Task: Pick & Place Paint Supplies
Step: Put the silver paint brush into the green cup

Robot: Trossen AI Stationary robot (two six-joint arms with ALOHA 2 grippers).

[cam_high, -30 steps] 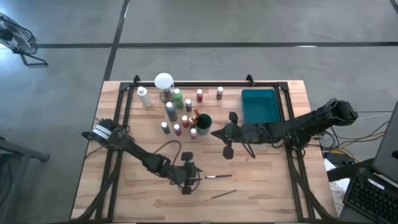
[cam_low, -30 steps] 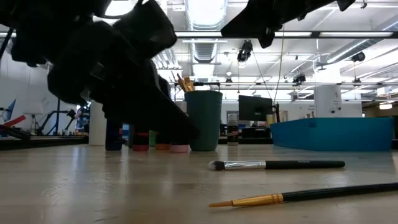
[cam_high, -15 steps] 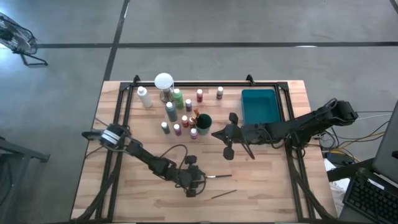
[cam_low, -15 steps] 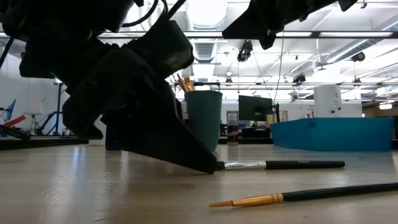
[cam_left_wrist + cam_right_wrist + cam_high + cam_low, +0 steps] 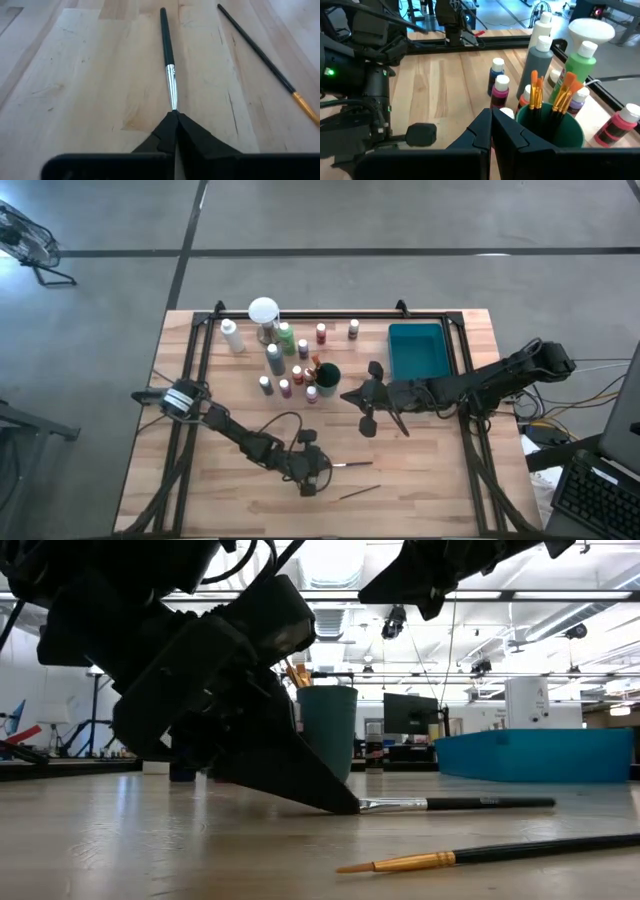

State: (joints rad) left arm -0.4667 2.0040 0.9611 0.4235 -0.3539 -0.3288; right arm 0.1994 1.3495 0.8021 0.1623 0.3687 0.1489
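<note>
A dark brush with a silver ferrule [image 5: 169,70] lies flat on the wooden table near its front edge [image 5: 352,464]. My left gripper [image 5: 174,115] is shut on its bristle end, which the fingertips hide. A second brush with a gold ferrule [image 5: 260,57] lies beside it, nearer the front edge [image 5: 480,855]. My right gripper [image 5: 491,114] hangs shut above the table with nothing in it, next to a green cup of orange-tipped brushes [image 5: 550,131]. Small white-capped paint bottles [image 5: 285,360] stand in a cluster to the left of the cup. My left gripper pinches the silver-ferruled brush at its bristle end [image 5: 173,106] between its two fingertips. The fingers slant down from the table's left and run in line with the brush [image 5: 340,802]. The ferrule and handle stretch away from the tips and rest on the table.
A teal tray [image 5: 416,352] sits at the back right. A round white-topped object [image 5: 263,311] and a white bottle [image 5: 231,335] stand at the back left. Black frame rails [image 5: 190,380] run along the table's sides. Bare wood lies around both brushes.
My left gripper has sunk to the table and moved right toward the silver-ferruled brush. Its fingertips now cover the bristle end, which showed free a second ago. The brush has stayed flat where it was.
</note>
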